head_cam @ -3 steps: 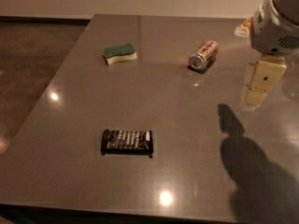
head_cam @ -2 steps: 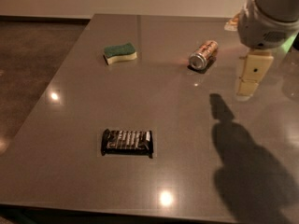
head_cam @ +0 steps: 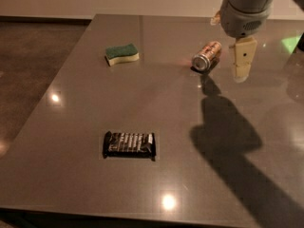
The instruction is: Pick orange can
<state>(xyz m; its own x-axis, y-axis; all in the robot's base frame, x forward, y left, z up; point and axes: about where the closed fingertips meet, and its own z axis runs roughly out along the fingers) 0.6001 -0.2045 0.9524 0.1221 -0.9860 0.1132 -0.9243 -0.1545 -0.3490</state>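
1. Camera view, upper right of the frame: the gripper (head_cam: pixel 242 66) hangs over the surface (head_cam: pixel 156 113), just right of the orange can (head_cam: pixel 207 56).
2. The orange can lies on its side, not held.
3. Whether the gripper is open or closed cannot be told.
4. Upper left: sponge (head_cam: pixel 122 54). Lower left of centre: black packet (head_cam: pixel 129 144).

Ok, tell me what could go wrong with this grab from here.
1. The orange can lies on its side on the glossy table, so a glancing touch could roll or slide it away.
2. The gripper hangs just right of the can, not over it. Coming straight down from here would likely miss it or clip its near end.
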